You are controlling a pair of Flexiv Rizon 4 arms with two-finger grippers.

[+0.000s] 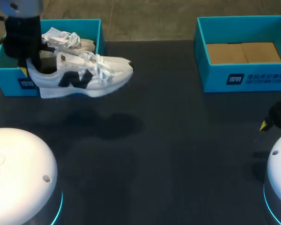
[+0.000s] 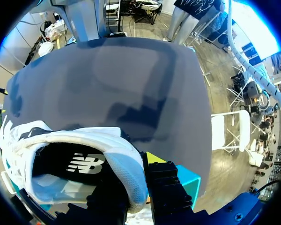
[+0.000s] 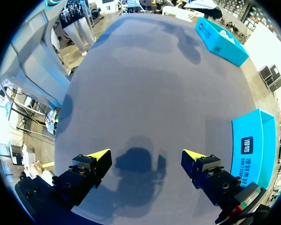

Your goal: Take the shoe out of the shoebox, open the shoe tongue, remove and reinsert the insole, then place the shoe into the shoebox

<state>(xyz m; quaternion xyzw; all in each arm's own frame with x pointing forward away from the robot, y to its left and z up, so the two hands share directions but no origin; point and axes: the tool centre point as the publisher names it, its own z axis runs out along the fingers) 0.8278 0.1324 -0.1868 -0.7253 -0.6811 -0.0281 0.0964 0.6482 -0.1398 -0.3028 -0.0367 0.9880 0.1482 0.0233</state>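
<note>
A white sneaker (image 1: 84, 75) with a dark logo hangs above the table just in front of the left teal shoebox (image 1: 9, 79), toe pointing right, casting a shadow below. My left gripper (image 1: 27, 64) is shut on its heel. In the left wrist view one finger is inside the shoe and the other is outside the heel collar (image 2: 124, 164); the gripper (image 2: 136, 187) shows one yellow tip. A second white shoe (image 1: 68, 41) lies in that box. My right gripper (image 1: 267, 123) stands open and empty at the table's right edge, its fingers wide apart over bare table (image 3: 146, 157).
A second teal shoebox (image 1: 243, 75) with a cardboard-coloured bottom stands at the back right, beside my right gripper (image 3: 253, 145). The left shoebox (image 3: 220, 35) shows far ahead of the right gripper. Two white robot bases sit at the front corners.
</note>
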